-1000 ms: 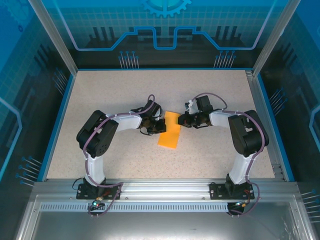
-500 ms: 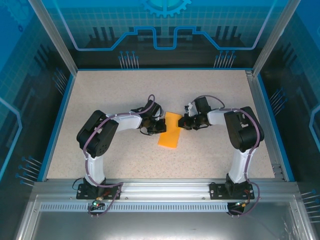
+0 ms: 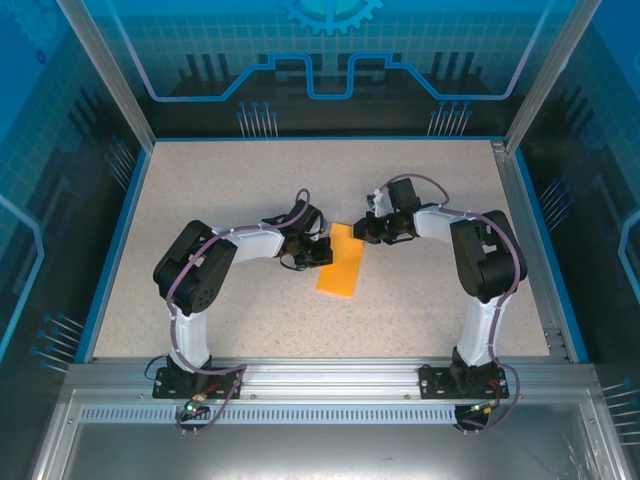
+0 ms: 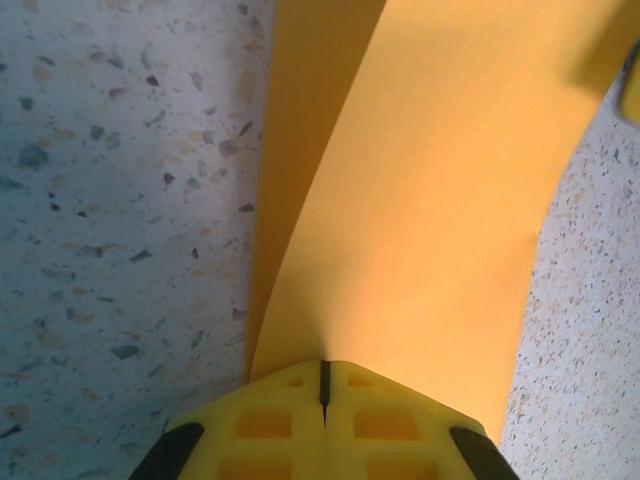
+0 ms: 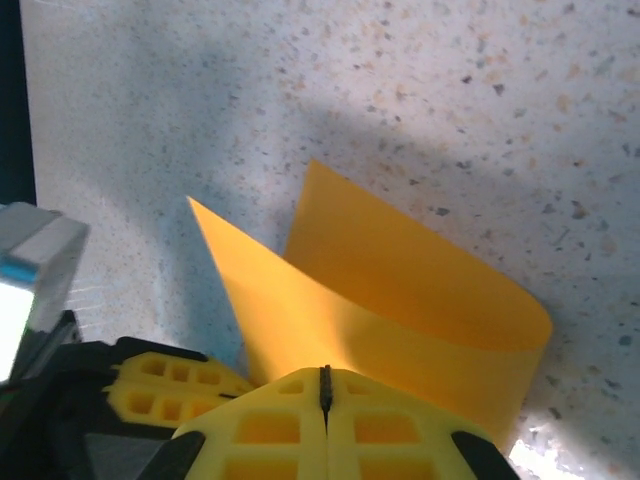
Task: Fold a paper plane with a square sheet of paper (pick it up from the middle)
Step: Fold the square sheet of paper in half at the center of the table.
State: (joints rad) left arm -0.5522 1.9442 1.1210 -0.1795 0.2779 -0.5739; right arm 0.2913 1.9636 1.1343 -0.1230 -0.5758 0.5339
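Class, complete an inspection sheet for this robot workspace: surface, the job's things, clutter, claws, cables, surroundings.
Surface: speckled table, flat and pale.
Job's things: square sheet of paper, orange-yellow, doubled over into a narrow strip at mid-table; the fold is loosely curled, not creased flat.
Clutter: nothing seen.
Claws: left claw shut, pinching the sheet's edge; right claw shut, apparently gripping the far end.
Cables: purple cables run along both arms, off the paper.
Surroundings: blue patterned walls; metal rail at the near edge.
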